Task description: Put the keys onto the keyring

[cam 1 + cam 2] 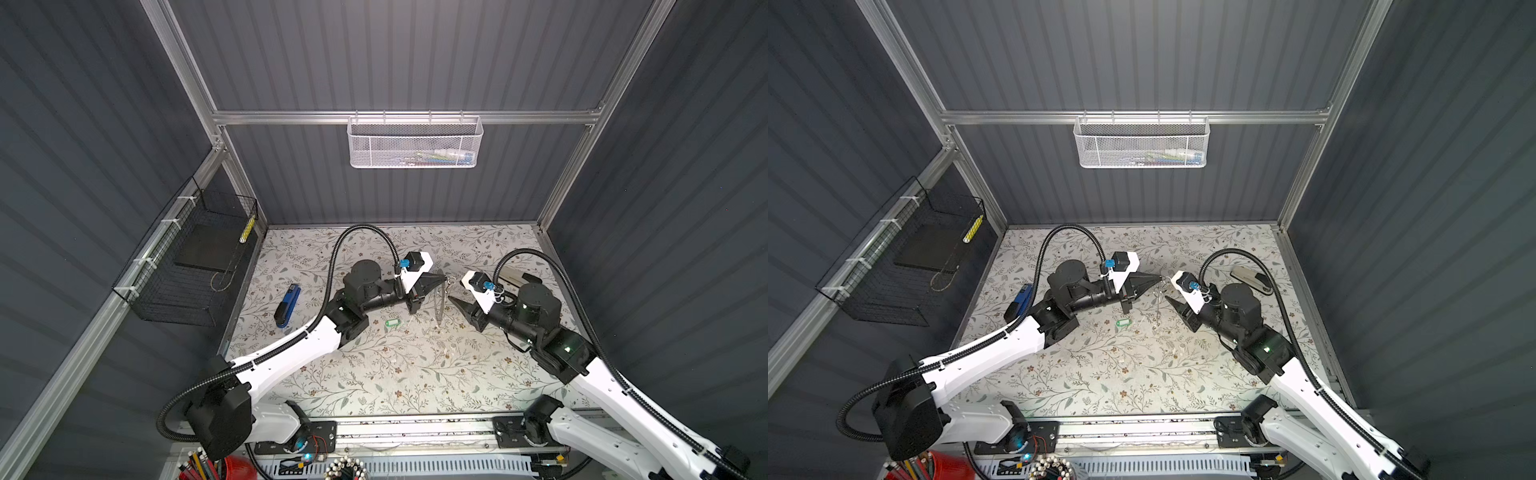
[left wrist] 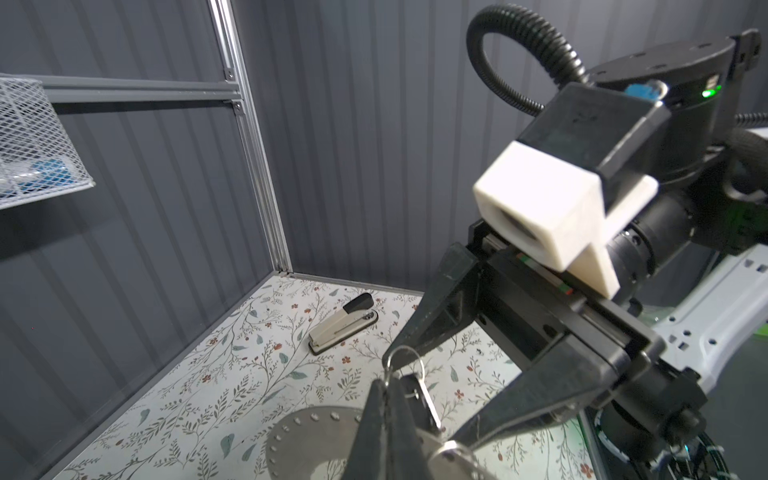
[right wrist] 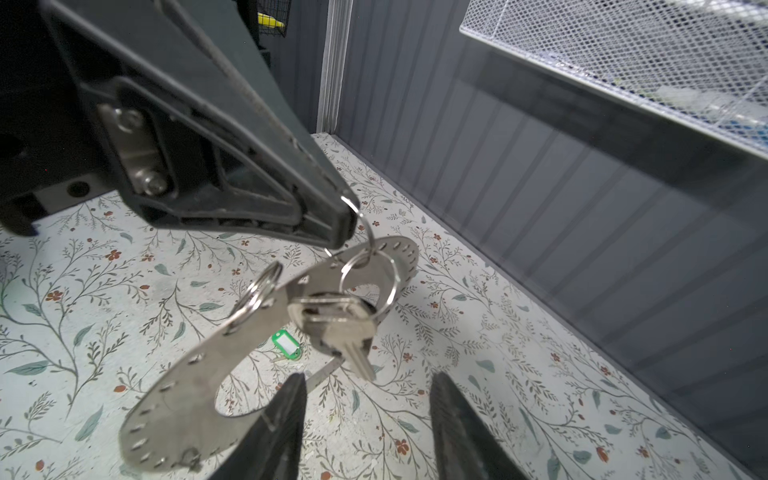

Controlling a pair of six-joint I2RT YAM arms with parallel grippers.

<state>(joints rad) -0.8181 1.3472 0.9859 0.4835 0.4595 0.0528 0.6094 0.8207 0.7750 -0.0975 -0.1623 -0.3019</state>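
In both top views my left pincer [image 1: 443, 279] reaches over the middle of the floral table [image 1: 395, 374] with its tips pressed together; the keyring [image 1: 439, 309] hangs under them edge-on, a thin grey sliver; my right pincer [image 1: 455, 293] faces it from just beside; the green tag [image 1: 390, 323] lies flat on the table near my left wrist, apart from the keyring.

In the left wrist view my left fingers [image 2: 386, 432] are closed with no gap; the keyring's perforated rim [image 2: 307, 428] shows beside them; my right pincer [image 2: 419, 403] stands opposite with its jaws parted.

In the right wrist view my left tip is clamped on a wire loop [image 3: 367, 227]; from it dangle the tilted keyring and a silver key [image 3: 336, 328] lying against its face; a thicker split ring [image 3: 257, 291] sits on its rim; my right fingers [image 3: 286, 424] stand about half apart and empty, the key's tip just ahead of the gap; the green tag [image 3: 286, 345] shows beyond the keyring, on the table.
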